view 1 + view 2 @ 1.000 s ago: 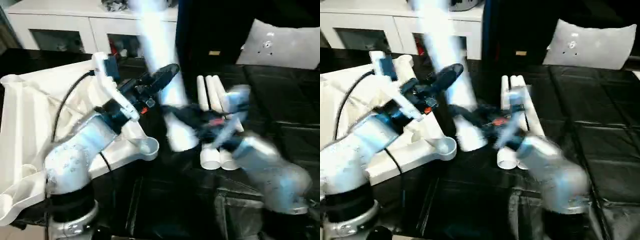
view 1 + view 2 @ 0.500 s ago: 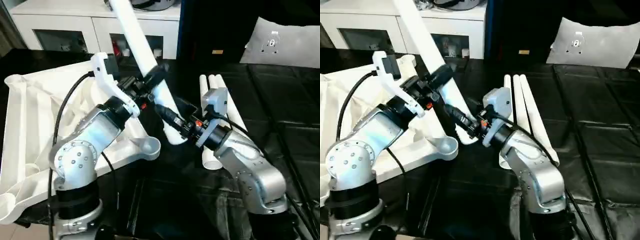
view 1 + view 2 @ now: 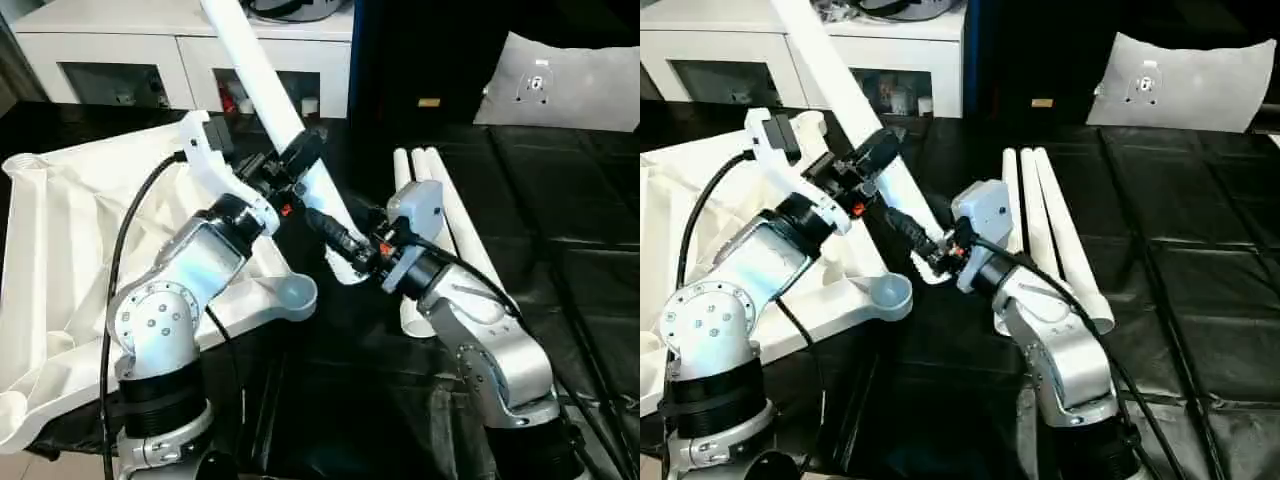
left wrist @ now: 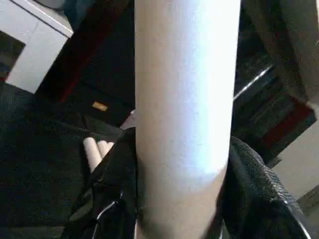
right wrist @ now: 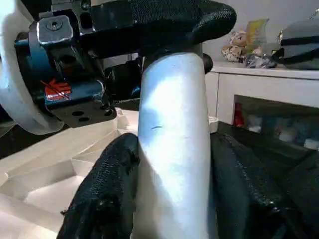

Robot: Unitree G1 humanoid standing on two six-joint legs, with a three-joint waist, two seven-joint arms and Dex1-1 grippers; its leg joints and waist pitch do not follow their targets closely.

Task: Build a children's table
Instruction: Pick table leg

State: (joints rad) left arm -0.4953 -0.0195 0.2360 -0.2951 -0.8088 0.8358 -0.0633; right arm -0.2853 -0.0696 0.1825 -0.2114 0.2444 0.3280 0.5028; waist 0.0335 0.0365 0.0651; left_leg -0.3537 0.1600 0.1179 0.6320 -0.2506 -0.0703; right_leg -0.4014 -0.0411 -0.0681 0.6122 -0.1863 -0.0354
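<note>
While gripped twice, tilted leg [image 3: 262, 78].

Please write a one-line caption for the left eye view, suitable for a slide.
Both grippers, left gripper and right gripper, hold one white table leg tilted above the upturned tabletop; three spare legs lie nearby.

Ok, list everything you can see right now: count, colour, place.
Table top: one, white, upside down, on the robot's left.
Held leg: one, white, slanting up between both claws, its wide end low near a corner socket.
Spare legs: three, white, lying side by side on the black surface, right of centre.
Cabinet: one, white, glass doors, at the back.
Flat board: one, white, back right.
Left claw: black, shut on the held leg.
Right claw: black, shut on the held leg lower down.
</note>
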